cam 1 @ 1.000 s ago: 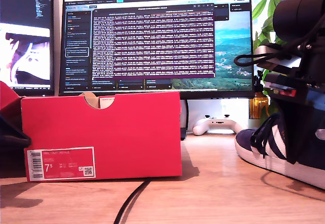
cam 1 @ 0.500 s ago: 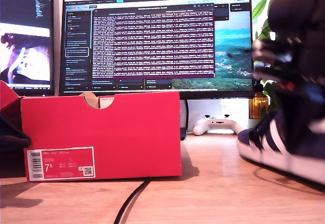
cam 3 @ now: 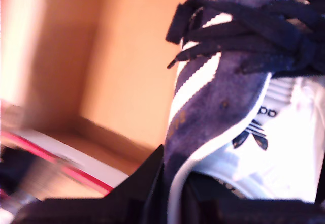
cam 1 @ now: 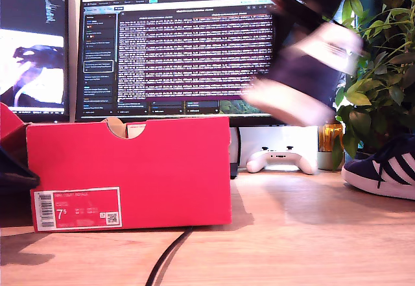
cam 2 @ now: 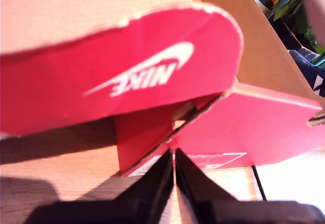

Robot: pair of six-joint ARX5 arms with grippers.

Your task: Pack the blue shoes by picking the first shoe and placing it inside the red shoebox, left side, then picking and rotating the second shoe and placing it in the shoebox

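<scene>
The first navy suede sneaker with white stripes and a white sole (cam 1: 295, 85) is seen blurred in the air above the wooden table (cam 1: 292, 234), carried between the red cardboard shoebox (cam 1: 130, 172) and the second navy striped sneaker (cam 1: 382, 169), which rests on the table at the exterior view's right edge, well apart from the box. In the second wrist view my second gripper (cam 3: 172, 183) is closed on the rim of the carried sneaker's collar, beside the white lining and under the dark laces (cam 3: 244, 36); the hold takes in only that thin edge. The chief risk is judged to be a slip: the shoe hangs from one side of its opening, so a fast swing could twist it in the jaws or let it drop short of the box. A second risk is that the toe or sole is caught on the near wall of the box, or on the notched rim (cam 1: 126, 129), if the descent is begun too early. My first gripper (cam 2: 174, 170) is shown with its jaws pressed nearly together; nothing can be made out between them, and it sits just beside the box's open red lid flap with the white logo (cam 2: 137, 76). If the lid is nudged, the opening could be narrowed.
</scene>
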